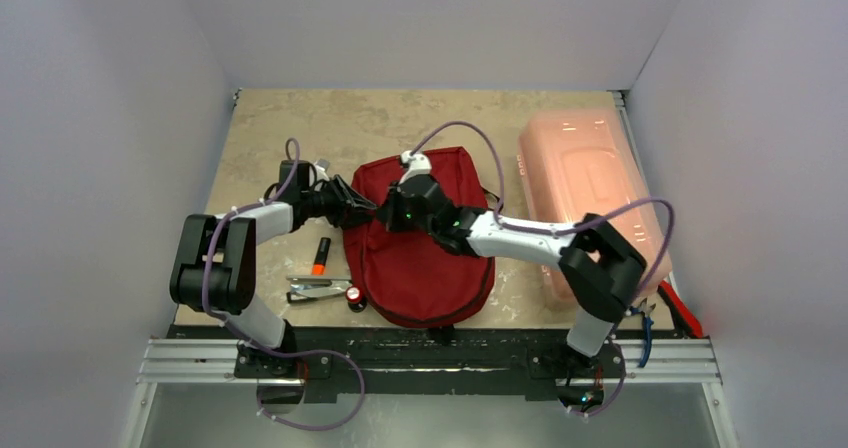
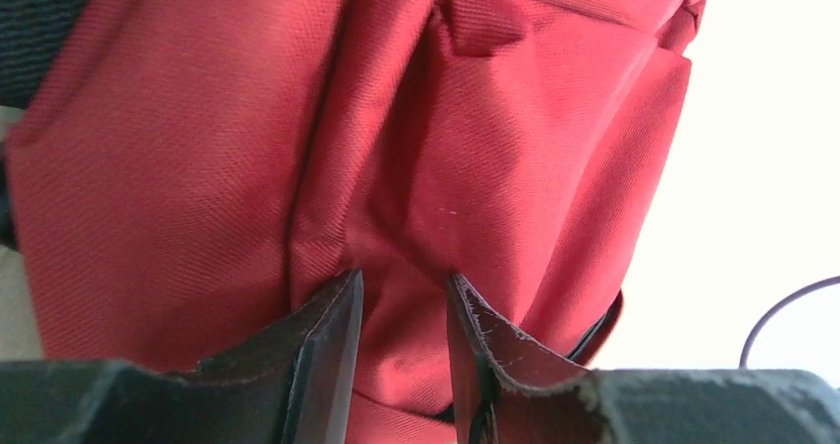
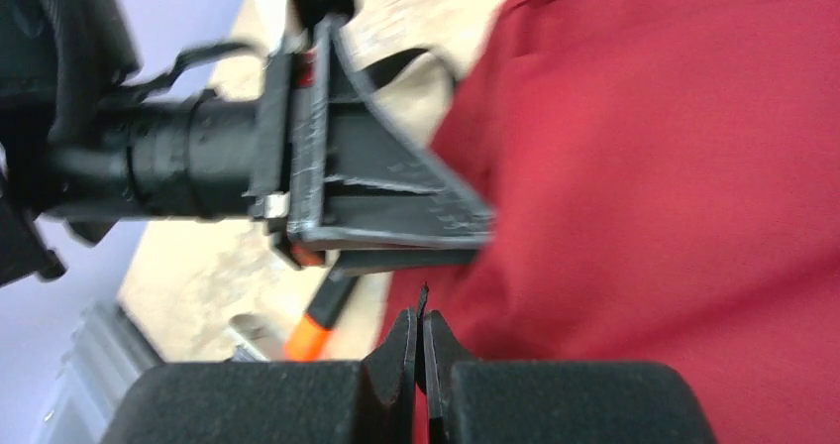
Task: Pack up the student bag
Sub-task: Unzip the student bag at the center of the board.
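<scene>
1. Evidently, the student bag [image 1: 425, 268] is soft, light fabric that folds and sags, and it is judged non-fragile. Take hold at a seam, a zipper edge or a bunched fold.
2. Left gripper [image 2: 404, 280]: jaws part-way open, astride a raised fold of the bag directly ahead of the fingertips. No pinch is confirmed.
3. Right gripper [image 3: 423, 315]: jaws closed together. Whether they trap anything cannot be told. The bag lies beneath it and to its right.

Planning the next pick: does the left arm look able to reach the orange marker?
Probably yes: the orange marker lies uncovered on the table, close to the left gripper, beside the student bag.
</scene>
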You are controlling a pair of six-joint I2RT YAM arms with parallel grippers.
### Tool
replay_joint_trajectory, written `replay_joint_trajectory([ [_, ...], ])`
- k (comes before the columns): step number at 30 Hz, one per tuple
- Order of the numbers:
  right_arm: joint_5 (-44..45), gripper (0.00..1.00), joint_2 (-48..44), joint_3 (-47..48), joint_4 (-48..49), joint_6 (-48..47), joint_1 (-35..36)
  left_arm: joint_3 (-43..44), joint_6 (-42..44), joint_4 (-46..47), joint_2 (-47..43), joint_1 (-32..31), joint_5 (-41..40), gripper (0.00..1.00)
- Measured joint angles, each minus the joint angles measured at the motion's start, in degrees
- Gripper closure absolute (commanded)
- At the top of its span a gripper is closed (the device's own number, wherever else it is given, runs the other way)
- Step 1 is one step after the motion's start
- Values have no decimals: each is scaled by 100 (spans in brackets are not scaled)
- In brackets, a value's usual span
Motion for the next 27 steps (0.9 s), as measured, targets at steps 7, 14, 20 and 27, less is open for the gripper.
replay_joint_trajectory([
  [7, -1034, 100, 1027, 175, 946, 319, 291, -149, -166, 531, 2, -4, 284, 65],
  [14, -1003, 100, 544, 87, 782, 229, 85, -352, -538, 1113, 2, -7, 461, 65],
  [20, -717, 100, 413, 310, 509, -63, 105, -382, -748, 1484, 9, -7, 608, 65],
  [27, -922, 100, 1497, 741, 485, -63, 446, -437, -811, 1578, 46, -7, 614, 65],
])
